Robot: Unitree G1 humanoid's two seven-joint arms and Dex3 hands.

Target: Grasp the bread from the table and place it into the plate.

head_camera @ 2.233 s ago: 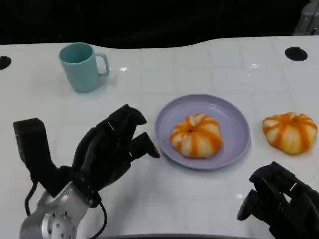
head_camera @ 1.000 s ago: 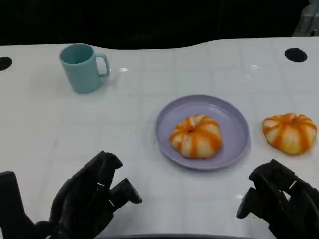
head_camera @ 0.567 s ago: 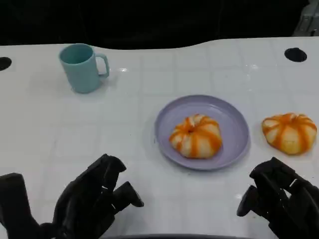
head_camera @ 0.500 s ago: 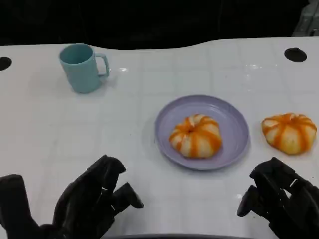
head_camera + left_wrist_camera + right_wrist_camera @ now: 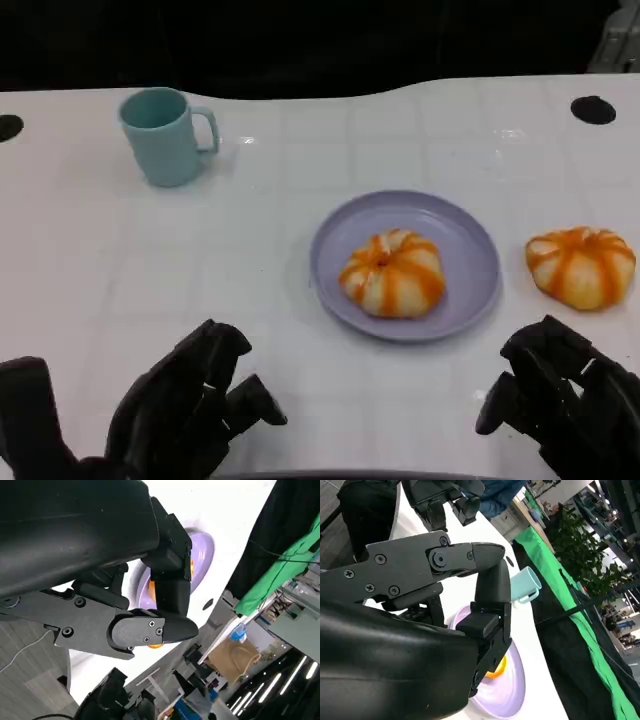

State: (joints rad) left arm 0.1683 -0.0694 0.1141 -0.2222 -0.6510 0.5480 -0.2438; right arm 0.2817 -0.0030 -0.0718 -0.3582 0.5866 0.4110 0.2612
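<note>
Bread (image 5: 391, 273) on plate (image 5: 470, 240), well apart from empty left hand (image 5: 185, 408), seemingly loosely spread

Head view overhead; wrist views share plate (image 5: 470, 262).

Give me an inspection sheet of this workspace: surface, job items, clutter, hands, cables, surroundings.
Surface: white table with faint grid lines; dark round holes near the far corners.
Job's things: one bread lies in the purple plate; second bread on the table to the plate's right, apart from it.
Clutter: teal mug, upright, far left.
Hands: left hand and right hand at the near edge, holding nothing, fingers apart.
Cables: a thin white one on the floor in the left wrist view, a dark one across the green cloth.
Surroundings: dark backdrop beyond the table; green cloth in the right wrist view.
</note>
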